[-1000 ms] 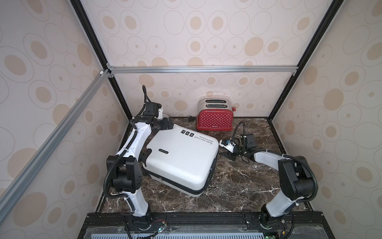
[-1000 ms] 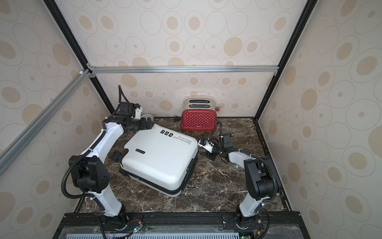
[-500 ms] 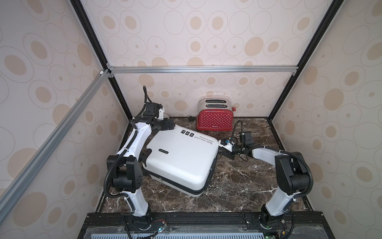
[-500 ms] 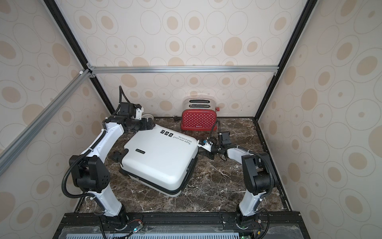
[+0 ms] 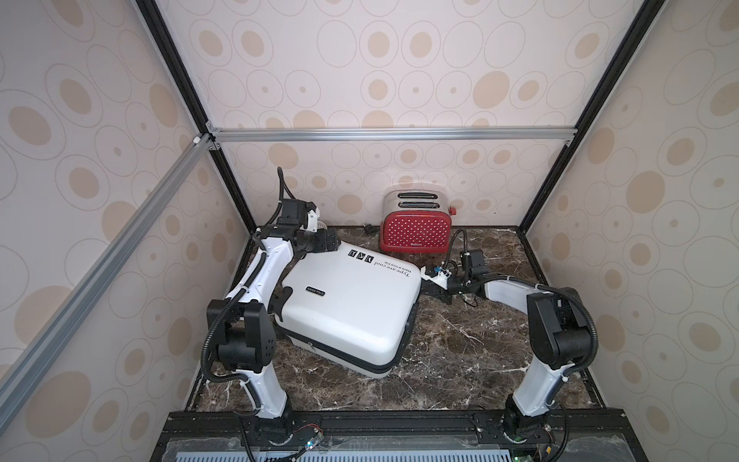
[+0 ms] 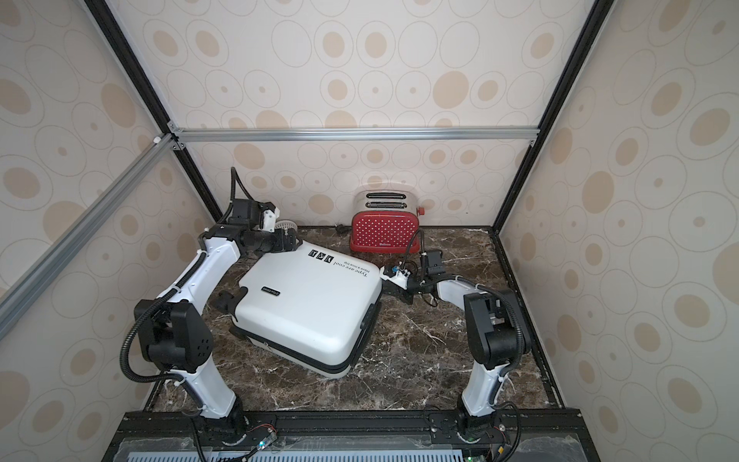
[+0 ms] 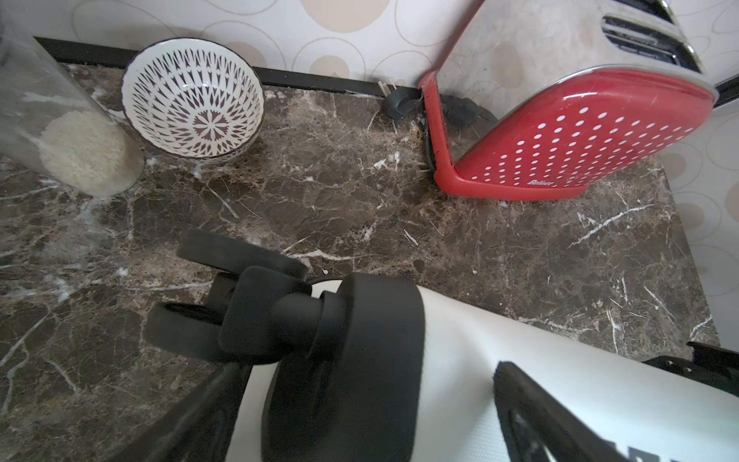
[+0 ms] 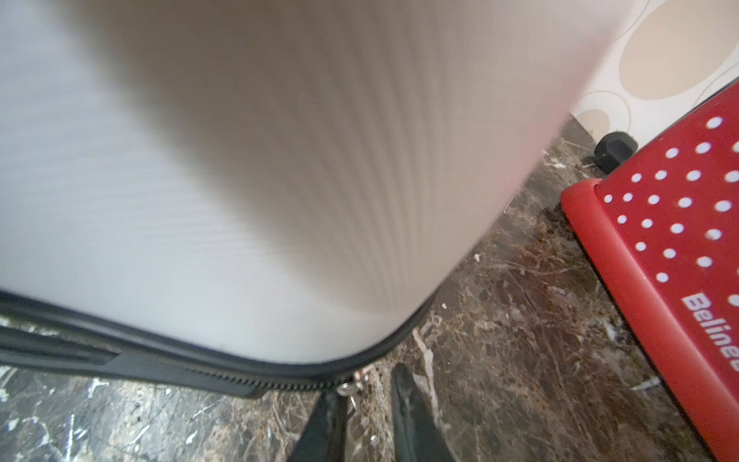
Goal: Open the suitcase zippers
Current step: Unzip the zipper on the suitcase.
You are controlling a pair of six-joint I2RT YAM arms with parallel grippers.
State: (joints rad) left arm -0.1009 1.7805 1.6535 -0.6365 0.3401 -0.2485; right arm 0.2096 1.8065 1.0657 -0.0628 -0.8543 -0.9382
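I see the suitcase (image 5: 352, 312) lying flat on the marble surface (image 5: 480, 360) near the red toaster (image 5: 414, 234), my left hand (image 5: 324, 245) spread wide at its far wheel corner, my right hand (image 8: 370, 416) narrow but not closed, one finger (image 8: 328, 416) right beside the silver pull (image 8: 351, 386) on the zippers (image 8: 260, 382).

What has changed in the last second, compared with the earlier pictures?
The right gripper moved toward the suitcase, up to its corner, and its jaws narrowed. The silver pull tab now lies between its fingers, with a gap left, so it is not clearly pinched. The left gripper at the far corner, the suitcase and the toaster stayed where they were.
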